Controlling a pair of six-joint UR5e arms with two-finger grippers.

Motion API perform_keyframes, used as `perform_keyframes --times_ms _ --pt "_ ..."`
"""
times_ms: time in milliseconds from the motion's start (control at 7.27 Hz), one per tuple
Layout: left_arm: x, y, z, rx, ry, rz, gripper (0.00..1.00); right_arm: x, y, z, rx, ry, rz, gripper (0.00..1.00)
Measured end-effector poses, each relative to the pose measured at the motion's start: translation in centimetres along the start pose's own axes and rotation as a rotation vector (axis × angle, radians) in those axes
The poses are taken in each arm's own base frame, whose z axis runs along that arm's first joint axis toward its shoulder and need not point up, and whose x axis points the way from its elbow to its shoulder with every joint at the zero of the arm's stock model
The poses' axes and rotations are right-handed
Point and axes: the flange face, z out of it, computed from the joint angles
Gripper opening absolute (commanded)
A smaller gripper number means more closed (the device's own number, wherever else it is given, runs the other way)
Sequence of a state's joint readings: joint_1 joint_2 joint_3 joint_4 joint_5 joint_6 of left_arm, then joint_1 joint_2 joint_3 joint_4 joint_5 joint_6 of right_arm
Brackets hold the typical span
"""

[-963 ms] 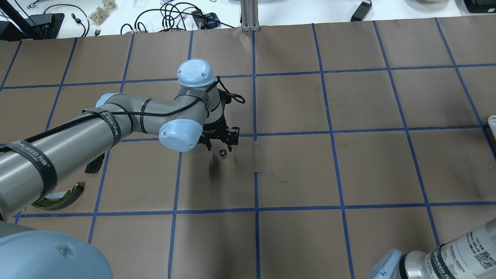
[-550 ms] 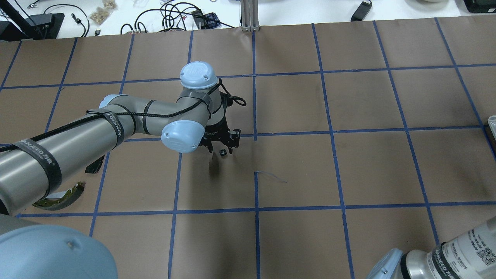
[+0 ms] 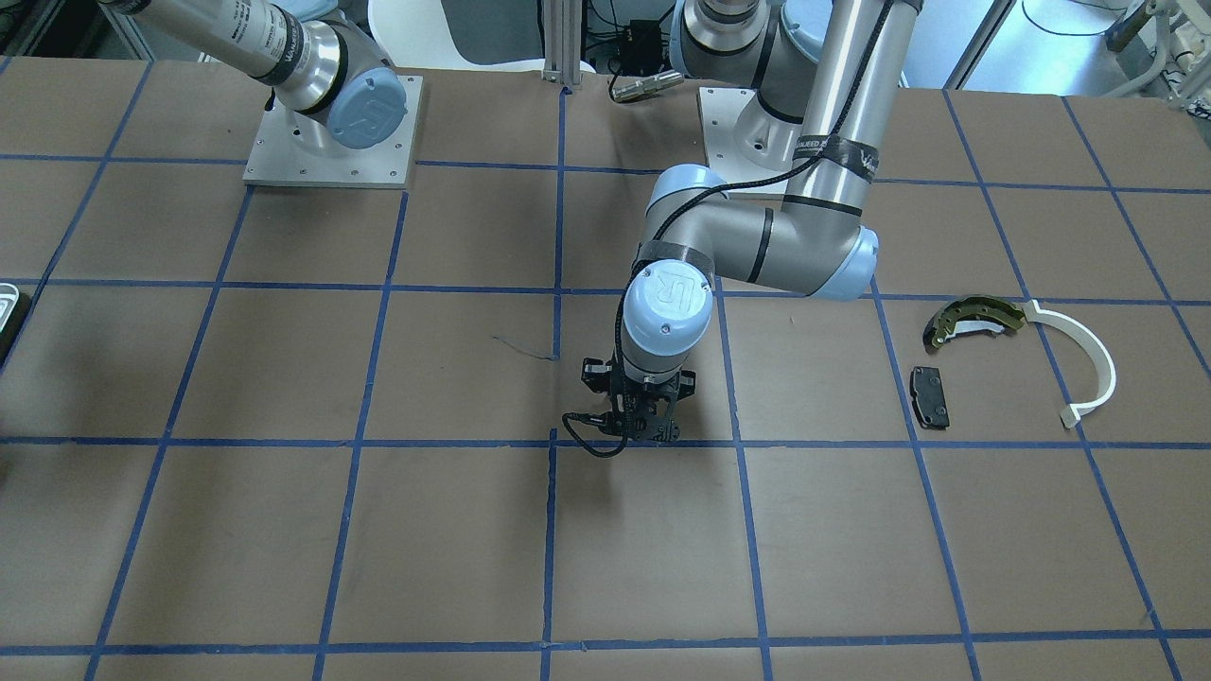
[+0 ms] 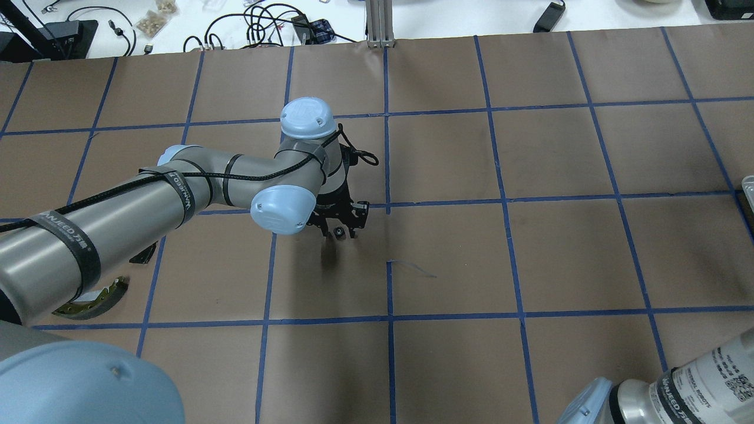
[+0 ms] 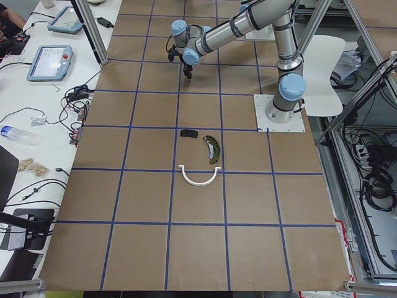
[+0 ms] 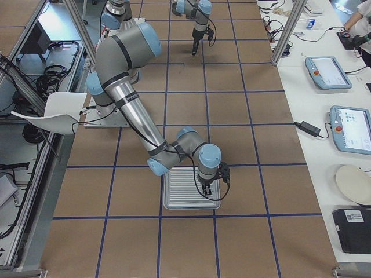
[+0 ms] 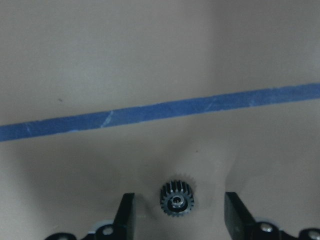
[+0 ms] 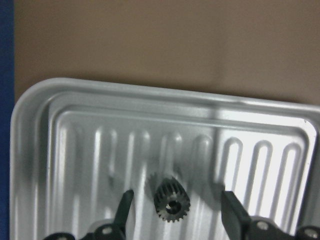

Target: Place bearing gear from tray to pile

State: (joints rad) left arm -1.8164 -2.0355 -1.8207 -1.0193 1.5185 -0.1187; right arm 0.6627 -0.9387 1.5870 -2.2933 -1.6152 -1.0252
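The left gripper [image 7: 179, 198] is released: its two fingers [image 7: 125, 216] stand apart and grasp nothing. The gear on the paper [image 7: 177, 199], small, dark and toothed, lies flat between them with a free gap on each side. Just beyond it a blue tape line [image 7: 160, 112] runs across the brown paper. In the overhead view this gripper hangs low over the middle of the table [image 4: 530, 265], near a crossing of the tape lines, and bare paper lies around it on every side. Only its own black cable loops near the wrist.

The right gripper [image 8: 178, 194] is also released, with its fingers [image 8: 231, 210] spread wide. The gear in the tray [image 8: 171, 199] lies between them on the ribbed metal floor and touches neither finger. The tray [image 8: 35, 105] shows its raised rim and one rounded corner a little beyond the gear, and past the rim there is brown paper. In the right side view the tray sits near the table's end on the robot's right, well apart from the left gripper.

On the robot's left side of the table lie a brake shoe [image 3: 970, 317], a black pad [image 3: 929, 395] and a white curved piece [image 3: 1088, 364]. They are near each other and well apart from both grippers.
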Motion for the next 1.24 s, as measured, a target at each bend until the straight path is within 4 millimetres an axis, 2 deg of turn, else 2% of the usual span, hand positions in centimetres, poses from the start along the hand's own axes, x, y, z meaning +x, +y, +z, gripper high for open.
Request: perform_keyframes --times_ms 138,413,550,688,825,963,1101,1238 --pt "0.0 0.0 0.1 -0.004 -0.001 0.0 0.03 -0.1 0.0 0.1 0.003 -0.007 0.002 0.5" --pt "0.0 0.1 0.1 -0.007 -0.004 0.002 0.0 -0.3 -0.2 0.1 0.023 -0.025 0.003 0.41" --pt "0.0 0.0 -0.3 0.003 -0.002 0.001 0.0 -0.4 -0.4 0.0 0.041 -0.037 0.002 0.41" --pt "-0.5 -0.3 -1.4 0.021 0.001 -0.002 0.0 -0.5 -0.5 0.0 0.052 -0.045 0.002 0.37" --pt "-1.8 -0.8 -2.9 0.03 0.003 -0.018 0.0 -0.5 -0.5 0.0 0.057 -0.049 0.002 0.3" --pt "-3.9 -1.6 -5.1 0.025 0.004 -0.046 0.0 -0.6 -0.5 -0.1 0.057 -0.053 0.002 0.23" --pt "-7.1 -2.6 -8.2 0.009 0.006 -0.072 0.0 -0.7 -0.5 -0.2 0.054 -0.061 0.003 0.11" --pt "-11.7 -3.4 -11.7 -0.015 0.008 -0.092 0.0 -1.0 -0.3 -0.5 0.047 -0.073 0.006 0.09"
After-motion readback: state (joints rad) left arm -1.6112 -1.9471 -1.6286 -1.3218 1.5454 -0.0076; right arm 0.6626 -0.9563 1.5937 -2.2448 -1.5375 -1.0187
